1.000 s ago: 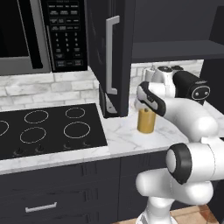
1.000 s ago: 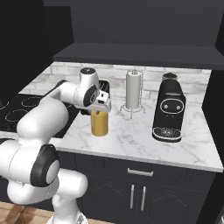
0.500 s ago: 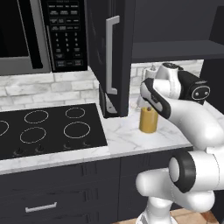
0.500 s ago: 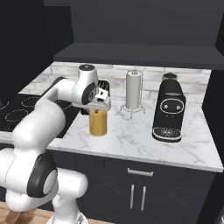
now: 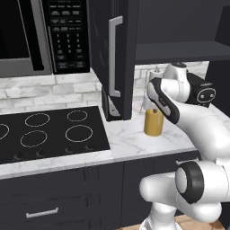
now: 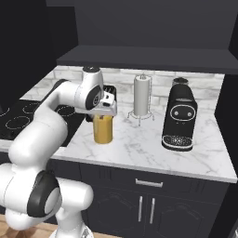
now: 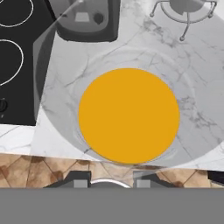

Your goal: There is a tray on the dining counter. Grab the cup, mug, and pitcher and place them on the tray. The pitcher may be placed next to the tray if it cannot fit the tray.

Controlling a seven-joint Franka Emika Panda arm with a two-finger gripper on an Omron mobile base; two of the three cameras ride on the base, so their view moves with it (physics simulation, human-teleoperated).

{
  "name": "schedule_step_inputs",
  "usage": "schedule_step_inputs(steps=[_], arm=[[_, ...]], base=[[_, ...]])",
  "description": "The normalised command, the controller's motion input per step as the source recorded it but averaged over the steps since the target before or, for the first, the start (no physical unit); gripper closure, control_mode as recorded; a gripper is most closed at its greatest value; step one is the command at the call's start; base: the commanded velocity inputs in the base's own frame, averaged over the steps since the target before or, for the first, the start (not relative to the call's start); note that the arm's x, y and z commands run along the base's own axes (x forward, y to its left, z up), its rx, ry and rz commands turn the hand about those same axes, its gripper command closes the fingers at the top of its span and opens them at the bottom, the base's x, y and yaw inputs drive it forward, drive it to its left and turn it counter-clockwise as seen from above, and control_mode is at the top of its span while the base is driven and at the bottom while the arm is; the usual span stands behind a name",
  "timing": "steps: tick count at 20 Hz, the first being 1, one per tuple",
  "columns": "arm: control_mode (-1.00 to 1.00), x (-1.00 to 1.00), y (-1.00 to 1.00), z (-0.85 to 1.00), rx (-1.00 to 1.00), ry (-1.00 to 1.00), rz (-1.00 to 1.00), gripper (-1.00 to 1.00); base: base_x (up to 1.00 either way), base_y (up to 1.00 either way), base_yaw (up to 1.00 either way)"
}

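Amber pitcher [image 6: 103, 129] hides its rim under the gripper [image 6: 104, 113]; grip unclear.

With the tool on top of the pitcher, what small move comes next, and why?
Probably lift straight up. The tool looks closed on the pitcher's rim, and the pitcher seems to hang above the marble counter, close beside the paper-towel holder. A vertical lift should clear the holder before carrying.

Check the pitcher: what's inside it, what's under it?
Hand view looks straight down into the pitcher: an amber-orange fill, clear glass above it near the rim. It hangs above the marble counter; the fill hides its base. The gripper sits at its rim.
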Motion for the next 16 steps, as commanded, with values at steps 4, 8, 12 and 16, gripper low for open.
schedule_step_inputs(steps=[4, 8, 12, 16], arm=[[-1.00, -0.03, -0.05, 0.05, 0.00, 0.00, 0.05, 1.00], [-1.00, 0.00, -0.02, 0.00, 0.00, 0.00, 0.02, 1.00], [1.00, 0.00, 0.00, 0.00, 0.00, 0.00, 0.00, 1.00], [1.00, 0.00, 0.00, 0.00, 0.00, 0.00, 0.00, 1.00]], base=[[0.00, 0.00, 0.00], [0.00, 0.00, 0.00], [-0.49, -0.23, 0.00], [-0.77, -0.52, -0.15]])
